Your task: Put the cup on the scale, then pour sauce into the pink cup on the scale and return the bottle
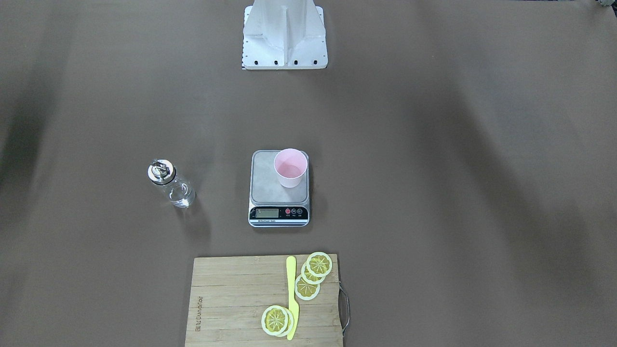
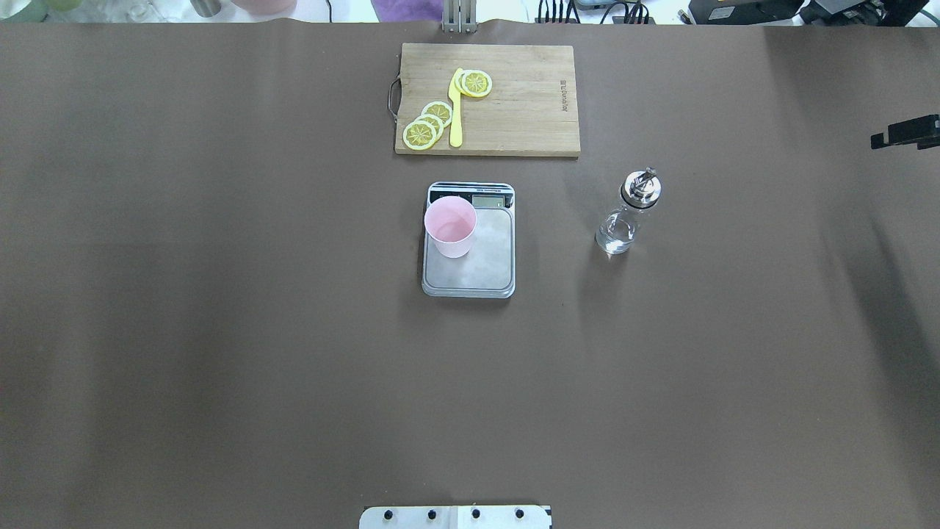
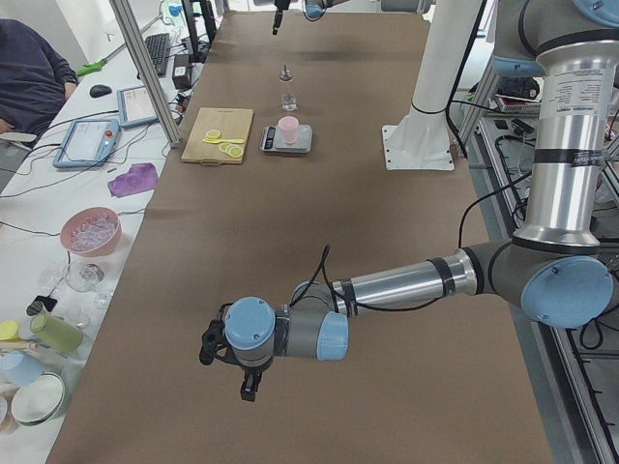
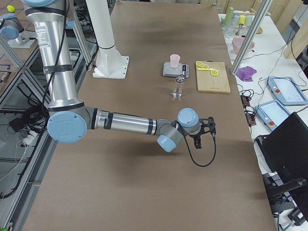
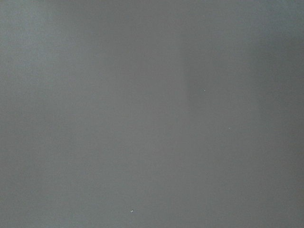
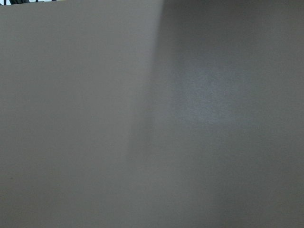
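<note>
- Cup (image 1: 290, 167) sits on scale (image 1: 270, 188) for weighing.
- Bottle (image 1: 171, 184) stands upright nearby, apart, so nothing spills.
- Left fingers (image 3: 249, 390), right fingers (image 4: 212, 126) hang wide; both are open.

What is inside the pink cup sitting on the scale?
Inside the cup, only its pink inner wall and floor show. Whether any clear liquid lies in it cannot be told. It hides the part of the scale beneath it.

The cup (image 1: 290, 167) is pale pink. The scale (image 1: 278, 190) has a silver top and a black front. The bottle (image 1: 171, 184) is clear glass with a chrome cap. The table (image 1: 434, 193) is brown. The striped tan board (image 1: 231, 299) carries a yellow knife (image 1: 292, 299) and yellow, white-rimmed lemon slices (image 1: 319, 264).
</note>
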Robot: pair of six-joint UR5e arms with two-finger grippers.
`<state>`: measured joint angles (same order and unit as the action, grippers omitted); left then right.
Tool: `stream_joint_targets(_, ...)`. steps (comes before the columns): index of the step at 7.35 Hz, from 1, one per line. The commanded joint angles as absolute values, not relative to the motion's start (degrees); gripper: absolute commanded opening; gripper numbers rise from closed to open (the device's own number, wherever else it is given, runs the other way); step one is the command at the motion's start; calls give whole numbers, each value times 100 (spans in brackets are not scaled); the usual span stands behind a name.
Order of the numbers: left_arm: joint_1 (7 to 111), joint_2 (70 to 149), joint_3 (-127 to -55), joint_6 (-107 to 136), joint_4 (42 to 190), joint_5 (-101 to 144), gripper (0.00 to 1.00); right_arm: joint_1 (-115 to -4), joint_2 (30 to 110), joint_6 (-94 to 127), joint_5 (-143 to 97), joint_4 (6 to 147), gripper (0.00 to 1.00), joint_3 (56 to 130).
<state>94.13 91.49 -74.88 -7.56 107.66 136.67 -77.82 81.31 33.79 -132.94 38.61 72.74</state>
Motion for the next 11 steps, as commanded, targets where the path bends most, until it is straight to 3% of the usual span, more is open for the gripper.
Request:
stream_joint_targets(1,9413,9149,-7488,-721,10767,13658,98,-8137,8112,2211,-13289,5248,97,7696)
stream_joint_targets(4,9413,9149,-7453,-694,10706,13641,98,-8455,8086,244,-12625,8803,98,9329)
stream_joint_targets(6,9413,9149,-7427,-686,10548,13632,98,-8508,8015,-298,-12498,10120,100,9676)
stream_joint_targets(11,9404,9220,-7585,-668,9923,13606,98,-8490,8832,-220,-12550,9742,100,9186)
